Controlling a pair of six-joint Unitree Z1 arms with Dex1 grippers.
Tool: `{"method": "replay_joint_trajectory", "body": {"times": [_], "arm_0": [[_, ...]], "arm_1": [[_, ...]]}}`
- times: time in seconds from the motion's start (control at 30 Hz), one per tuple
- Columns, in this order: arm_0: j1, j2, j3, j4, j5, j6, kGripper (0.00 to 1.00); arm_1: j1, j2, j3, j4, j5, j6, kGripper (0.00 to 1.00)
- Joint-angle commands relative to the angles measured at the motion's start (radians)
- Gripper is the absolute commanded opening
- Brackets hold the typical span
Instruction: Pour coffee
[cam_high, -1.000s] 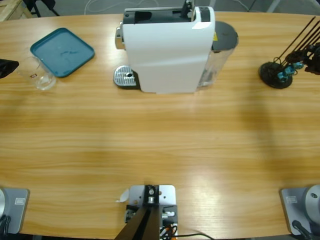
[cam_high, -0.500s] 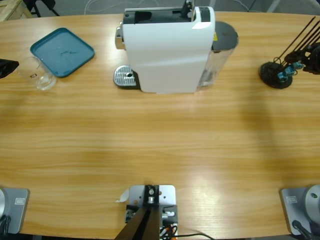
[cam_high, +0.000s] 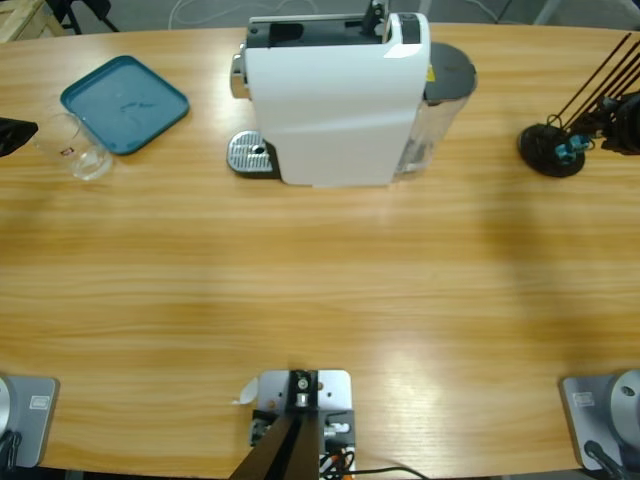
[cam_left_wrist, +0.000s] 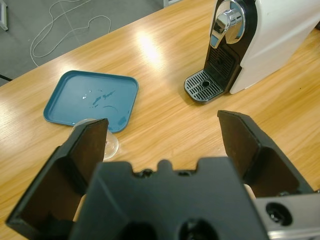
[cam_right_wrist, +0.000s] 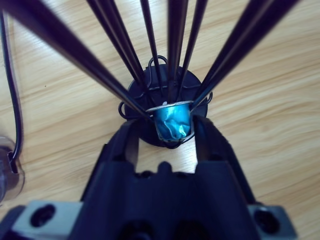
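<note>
Coffee is not visible as liquid anywhere now; the glass tumbler (cam_high: 73, 146) at the far left of the high view looks empty, and we see no pool under the spout of the white coffee machine (cam_high: 335, 100). What we can see of the task is a blue capsule (cam_right_wrist: 172, 121) that hangs in the black wire capsule holder (cam_high: 552, 148) at the right edge of the high view.

In the right wrist view this capsule lies directly ahead of the right gripper (cam_right_wrist: 169, 131), between its two jaws, with the foil rim on top and the body pointing down. The jaws stand close on both sides of it (we cannot tell if they press it already). We judge that taking the capsule is the step in hand, and the right arm is clearly the nearer one.

The left gripper (cam_left_wrist: 165, 132) has its jaws spread wide and carries nothing. In its view the tumbler (cam_left_wrist: 97, 142) is at the lower left, just beside the teal tray (cam_left_wrist: 92, 100), well apart from the drip grate (cam_left_wrist: 204, 86).
</note>
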Motion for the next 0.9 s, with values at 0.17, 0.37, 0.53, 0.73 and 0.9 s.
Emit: {"method": "replay_joint_trajectory", "body": {"times": [0.17, 0.37, 0.53, 0.73, 0.9], "arm_0": [[0.008, 0.023, 0.038, -0.011, -0.010, 0.002, 0.950], [0.008, 0.023, 0.038, -0.011, -0.010, 0.002, 0.950], [0.008, 0.022, 0.038, -0.012, -0.010, 0.002, 0.950], [0.008, 0.013, 0.038, -0.013, -0.011, 0.002, 0.950], [0.008, 0.004, 0.040, -0.014, -0.011, 0.002, 0.950]], "arm_1": [[-0.018, 0.050, 0.028, -0.022, -0.003, -0.063, 0.000], [-0.018, 0.051, 0.030, -0.022, -0.014, -0.066, 0.000], [-0.018, 0.020, 0.033, -0.022, -0.027, -0.073, 0.000], [-0.018, -0.078, -0.018, 0.030, -0.039, -0.097, 0.000], [-0.017, -0.111, -0.130, 0.135, -0.050, -0.107, 0.000]]}}
